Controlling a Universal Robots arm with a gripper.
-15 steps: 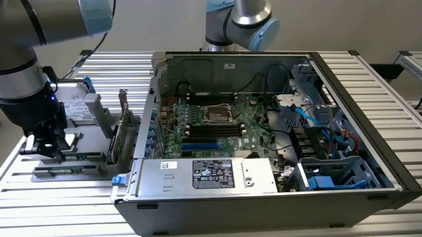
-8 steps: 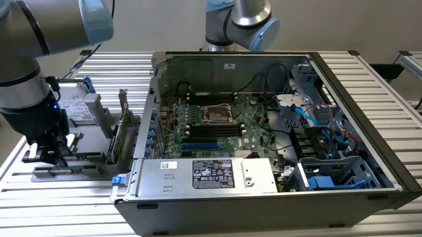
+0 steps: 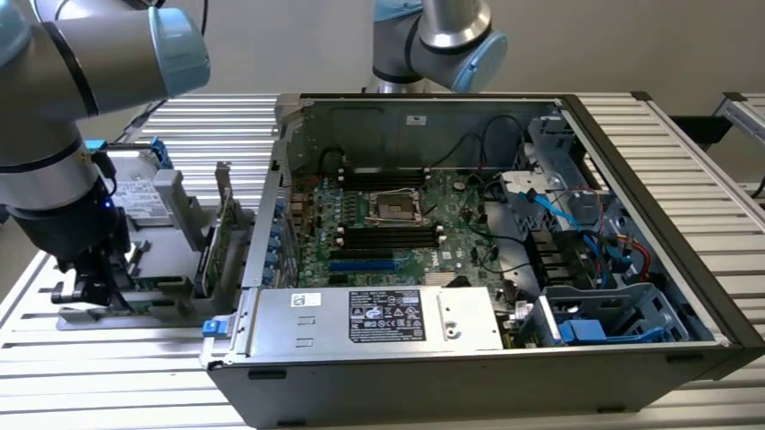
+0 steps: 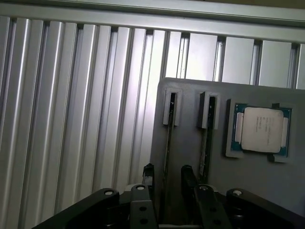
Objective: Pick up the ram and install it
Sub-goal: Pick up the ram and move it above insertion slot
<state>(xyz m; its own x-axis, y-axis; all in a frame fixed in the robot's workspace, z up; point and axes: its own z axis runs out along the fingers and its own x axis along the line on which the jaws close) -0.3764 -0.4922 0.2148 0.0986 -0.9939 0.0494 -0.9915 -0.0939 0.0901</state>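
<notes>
The ram (image 4: 168,148) is seen edge-on as a thin dark strip, stood upright in a slot of the grey holder (image 4: 188,143). A second stick (image 4: 206,143) is set parallel, just beside it in the neighbouring slot.

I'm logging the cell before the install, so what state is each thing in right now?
gripper: open, jaws either side of the ram, not closed on it.
ram: on edge in its slot of the tray, not lifted.
second stick: on edge in the neighbouring slot.
processor: flat in its tray recess.
computer case: side open, motherboard exposed.
memory slots: empty.
</notes>
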